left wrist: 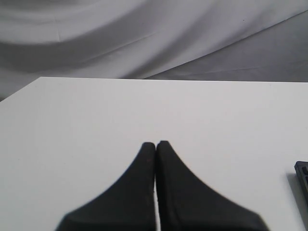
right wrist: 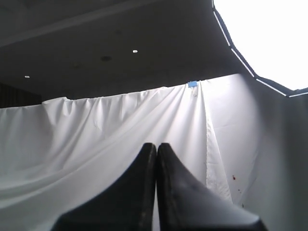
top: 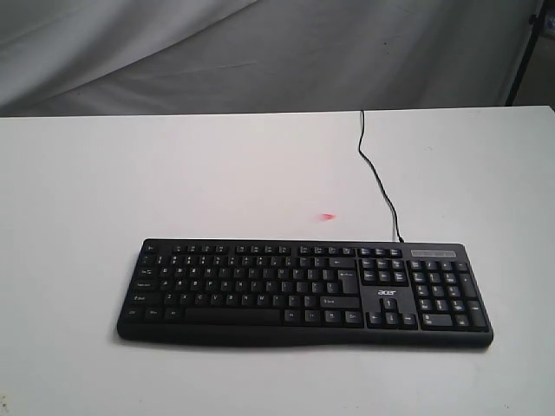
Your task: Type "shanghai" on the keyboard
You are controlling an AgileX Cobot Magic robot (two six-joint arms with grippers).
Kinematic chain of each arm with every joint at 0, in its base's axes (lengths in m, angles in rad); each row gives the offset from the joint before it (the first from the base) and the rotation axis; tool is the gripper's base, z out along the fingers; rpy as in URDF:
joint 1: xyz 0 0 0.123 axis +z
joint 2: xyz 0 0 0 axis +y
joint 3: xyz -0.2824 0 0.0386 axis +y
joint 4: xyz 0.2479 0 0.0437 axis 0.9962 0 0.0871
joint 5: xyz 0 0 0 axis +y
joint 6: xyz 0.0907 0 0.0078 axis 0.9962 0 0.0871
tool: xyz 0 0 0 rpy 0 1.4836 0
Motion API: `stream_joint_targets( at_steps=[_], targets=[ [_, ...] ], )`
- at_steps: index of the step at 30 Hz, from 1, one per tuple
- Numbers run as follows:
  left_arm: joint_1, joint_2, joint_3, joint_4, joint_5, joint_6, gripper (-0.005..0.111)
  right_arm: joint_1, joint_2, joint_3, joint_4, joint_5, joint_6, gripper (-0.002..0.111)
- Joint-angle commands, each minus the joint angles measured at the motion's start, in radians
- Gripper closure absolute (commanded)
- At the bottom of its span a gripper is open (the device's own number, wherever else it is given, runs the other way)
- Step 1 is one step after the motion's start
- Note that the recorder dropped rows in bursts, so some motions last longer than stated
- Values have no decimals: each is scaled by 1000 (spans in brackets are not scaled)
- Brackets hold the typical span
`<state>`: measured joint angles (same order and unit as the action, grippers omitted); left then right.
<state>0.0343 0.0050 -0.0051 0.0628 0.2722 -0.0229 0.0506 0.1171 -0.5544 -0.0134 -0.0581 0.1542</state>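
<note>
The keyboard (top: 303, 290) is lying on the white table (top: 173, 173), clear of both claws. The left gripper (left wrist: 155, 144) is hovering over the table with its tips pressed together. The right gripper (right wrist: 156, 146), likewise closed, is facing a white curtain (right wrist: 96, 134). The keyboard's cable (top: 377, 178) is trailing away.

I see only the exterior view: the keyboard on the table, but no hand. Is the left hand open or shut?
Observer: The left hand is shut, with the white table ahead of it.
Operator: Does its camera see the keyboard?
Observer: Only one corner of the keyboard, at the border of the picture.
Operator: And the right hand?
Observer: The right hand is shut too; it points up at a white cloth and a dark ceiling.
</note>
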Motion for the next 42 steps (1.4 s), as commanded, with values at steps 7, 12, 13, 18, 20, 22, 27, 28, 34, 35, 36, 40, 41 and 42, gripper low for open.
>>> stream_joint_targets(
  at_steps=[7,12,13,18,20,22,27,28,34,35,36,40,41,42],
  targets=[
    [-4,-5,5,-1,-6,-1,106,-3,274,-328,-6,242,-100,108],
    [-4,-5,5,-1,-6,-1,106,-3,384,-514,-6,323,-141,108],
    [-4,-5,5,-1,-6,-1,106,-3,402,-545,-6,339,-147,108],
    [-4,-5,5,-1,-6,-1,106,-3,535,-760,-6,439,-164,108],
    [-4,-5,5,-1,-6,-1,106,-3,602,-854,-6,497,-196,108],
    [-4,-5,5,-1,-6,-1,106,-3,651,-919,-6,533,-220,108],
    [-4,-5,5,-1,-6,-1,106,-3,787,-1114,-6,660,-292,108],
    [-4,-5,5,-1,-6,-1,106,-3,824,-1165,-6,695,-307,108],
    [-4,-5,5,-1,-6,-1,106,-3,1028,-1412,-2,836,-457,108],
    [-4,-5,5,-1,-6,-1,106,-3,1045,-1421,13,838,-488,108],
    [-4,-5,5,-1,-6,-1,106,-3,1058,-1421,30,838,-522,108],
    [-4,-5,5,-1,-6,-1,106,-3,1109,-1421,137,878,-669,108],
    [-4,-5,5,-1,-6,-1,106,-3,1132,-1421,165,889,-697,108],
    [-4,-5,5,-1,-6,-1,106,-3,1153,-1421,193,891,-704,108]
  ],
)
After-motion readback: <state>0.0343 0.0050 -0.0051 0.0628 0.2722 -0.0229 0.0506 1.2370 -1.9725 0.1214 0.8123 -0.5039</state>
